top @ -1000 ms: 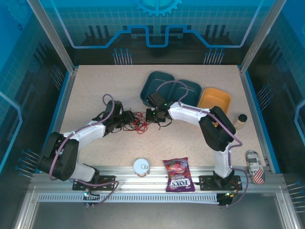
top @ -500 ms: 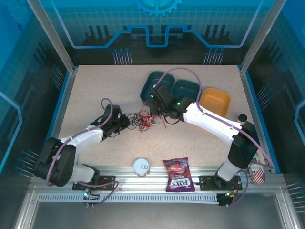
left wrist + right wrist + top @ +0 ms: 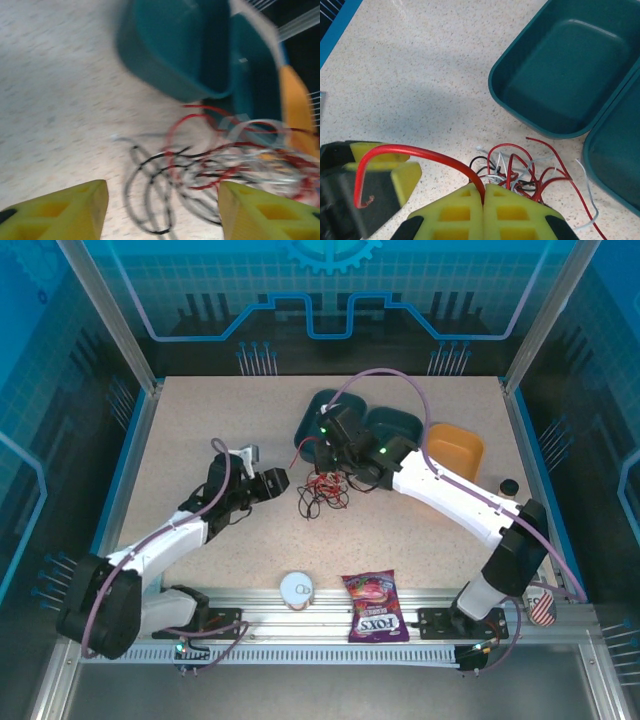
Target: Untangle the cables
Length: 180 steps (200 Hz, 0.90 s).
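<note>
The cables (image 3: 325, 490) lie as a small tangle of red, black and white wire on the speckled table, just in front of the teal trays. My right gripper (image 3: 322, 462) hovers over the tangle's back edge. In the right wrist view the right gripper (image 3: 483, 192) is shut on a red cable (image 3: 420, 152) that arcs left to a bare end, with the tangle (image 3: 525, 172) just beyond. My left gripper (image 3: 278, 481) stands left of the tangle, open, with nothing between its fingers. In the blurred left wrist view the left gripper (image 3: 161, 185) faces the tangle (image 3: 210, 165).
Two teal trays (image 3: 335, 408) (image 3: 402, 426) and an orange bowl (image 3: 455, 450) stand behind the tangle. At the near edge are a white round lid (image 3: 297, 588), a snack bag (image 3: 372, 606) and a can (image 3: 536, 602). A small bottle (image 3: 508, 490) stands at right.
The tangle has been dragged right, towards the trays. My right arm has stretched out and risen with the red cable. My left gripper now stands apart from the tangle, open.
</note>
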Tool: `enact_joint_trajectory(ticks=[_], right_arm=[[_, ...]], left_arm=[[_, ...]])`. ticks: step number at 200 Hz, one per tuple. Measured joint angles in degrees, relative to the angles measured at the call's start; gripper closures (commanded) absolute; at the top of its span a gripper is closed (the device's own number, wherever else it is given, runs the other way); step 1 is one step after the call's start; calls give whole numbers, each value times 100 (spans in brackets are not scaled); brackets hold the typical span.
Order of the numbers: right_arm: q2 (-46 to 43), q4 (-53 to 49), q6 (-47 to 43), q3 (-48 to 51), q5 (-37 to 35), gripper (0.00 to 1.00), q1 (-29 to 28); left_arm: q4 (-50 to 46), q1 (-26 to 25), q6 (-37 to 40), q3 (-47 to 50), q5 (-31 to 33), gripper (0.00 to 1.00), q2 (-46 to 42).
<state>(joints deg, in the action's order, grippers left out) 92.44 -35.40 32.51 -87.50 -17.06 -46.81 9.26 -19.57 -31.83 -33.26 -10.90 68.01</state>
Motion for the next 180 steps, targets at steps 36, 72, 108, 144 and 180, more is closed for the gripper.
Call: enact_joint_trajectory(ticks=[36, 72, 108, 144, 180], right_arm=[[37, 116, 234, 96, 570, 100, 328], [22, 197, 374, 177, 883, 100, 413], [-170, 367, 549, 496, 1161, 100, 413], [-404, 415, 671, 723, 1270, 100, 413], [-625, 407, 673, 732, 1169, 100, 424]], left_arm=[[778, -726, 1088, 293, -208, 28, -212], [1738, -960, 1751, 719, -140, 29, 348], [2358, -960, 1888, 636, 55, 35, 1062], [2647, -960, 1805, 389, 162, 61, 1495], [2726, -957, 1659, 409, 437, 94, 1473]])
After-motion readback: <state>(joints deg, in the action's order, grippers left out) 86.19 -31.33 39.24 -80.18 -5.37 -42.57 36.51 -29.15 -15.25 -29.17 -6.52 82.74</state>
